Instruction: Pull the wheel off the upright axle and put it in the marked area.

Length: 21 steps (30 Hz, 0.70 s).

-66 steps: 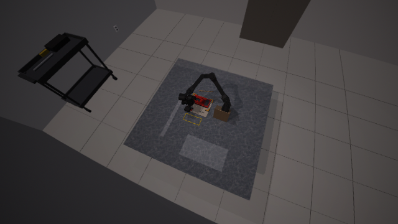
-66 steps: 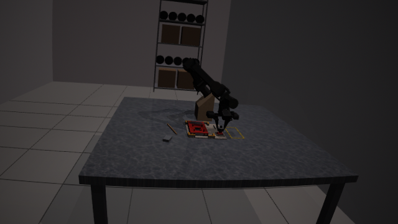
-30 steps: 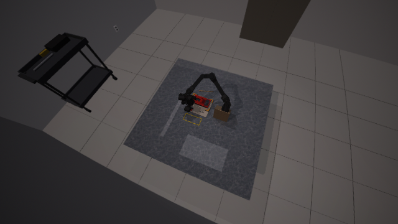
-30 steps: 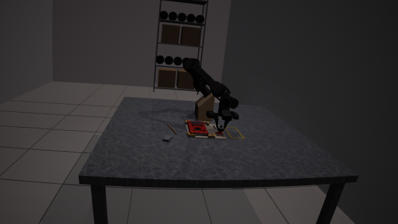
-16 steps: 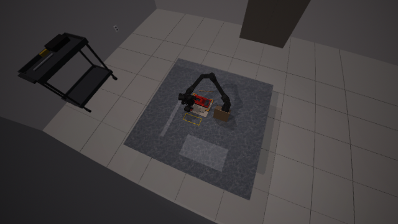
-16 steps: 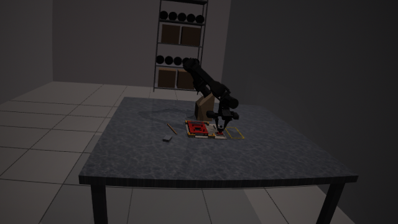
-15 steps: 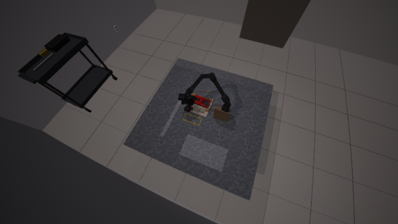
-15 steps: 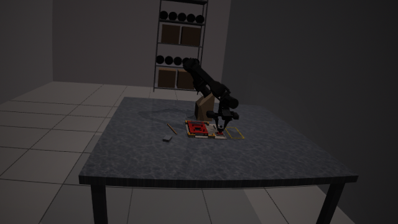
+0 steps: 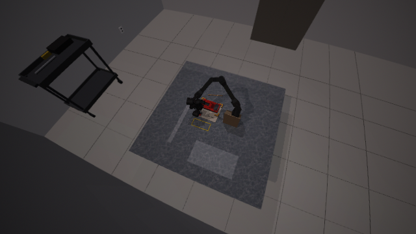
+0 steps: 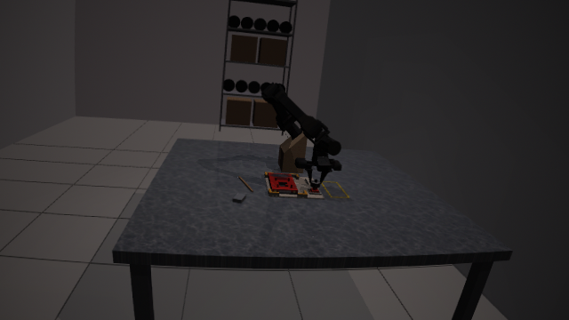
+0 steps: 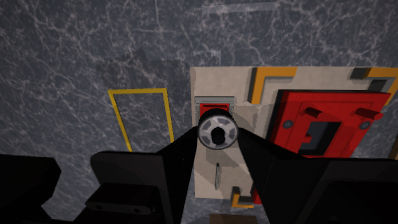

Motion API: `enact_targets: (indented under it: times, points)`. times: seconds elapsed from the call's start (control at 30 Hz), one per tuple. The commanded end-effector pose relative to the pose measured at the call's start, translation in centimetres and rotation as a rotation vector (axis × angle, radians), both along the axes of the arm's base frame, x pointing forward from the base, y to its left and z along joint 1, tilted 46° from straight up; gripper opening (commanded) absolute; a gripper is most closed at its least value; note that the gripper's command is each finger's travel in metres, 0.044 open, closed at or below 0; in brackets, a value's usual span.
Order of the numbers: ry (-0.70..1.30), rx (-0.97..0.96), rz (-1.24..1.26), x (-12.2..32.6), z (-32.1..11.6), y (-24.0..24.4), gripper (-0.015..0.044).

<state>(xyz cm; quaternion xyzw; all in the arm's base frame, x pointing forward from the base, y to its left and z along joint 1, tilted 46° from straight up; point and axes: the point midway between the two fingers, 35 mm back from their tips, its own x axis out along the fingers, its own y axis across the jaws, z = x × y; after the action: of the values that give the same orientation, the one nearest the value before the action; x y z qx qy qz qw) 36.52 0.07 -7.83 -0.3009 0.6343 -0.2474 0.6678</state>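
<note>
"Where is the wheel?" 
"In the wrist view, the wheel (image 10: 315, 183) (image 11: 218, 132) is in the middle, between the two fingers. The claw (image 9: 197, 113) (image 10: 315, 183) (image 11: 216, 131) is clamped on it."

"Is it off its stick?" 
"I can't tell. The wheel hides what is under it. There is a little red block (image 10: 315, 190) (image 11: 214, 107) below, on the pale board (image 9: 209, 116) (image 10: 314, 178) (image 11: 227, 82)."

"How should it pull?" 
"I'd go slow and straight up, along the stick. If it tips, the wheel could jam. I'd lift well over the top before going sideways."

"Then where?" 
"To the yellow box line (image 9: 201, 124) (image 10: 335, 189) (image 11: 137, 91), at about ten o'clock from the wheel in the wrist view. I'd set it down flat, open wide and back straight up, so nothing gets bumped."

"What does it all look like?" 
"The wheel is round, with a black rim and a grey face with spokes. It looks like rubber and metal. The big red plate (image 9: 212, 106) (image 10: 282, 182) (image 11: 300, 107), at about two o'clock, has pegs and looks hard. The surface (image 9: 227, 192) (image 10: 284, 236) (image 11: 55, 75) is dark, with pale squiggles like stone."
</note>
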Motion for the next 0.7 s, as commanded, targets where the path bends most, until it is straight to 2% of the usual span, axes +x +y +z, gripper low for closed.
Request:
enact_targets:
  times: [0.0, 0.6, 0.63, 0.67]
  points:
    - [0.005, -0.003, 0.039, -0.2, 1.2, 1.6, 0.0000]
    - [0.004, -0.004, 0.041, -0.2, 1.6, 2.0, 0.0000]
    - [0.005, -0.003, 0.005, -0.2, 0.5, 0.4, 0.0026]
    - [0.005, -0.003, 0.022, -0.2, 0.9, 0.8, 0.0053]
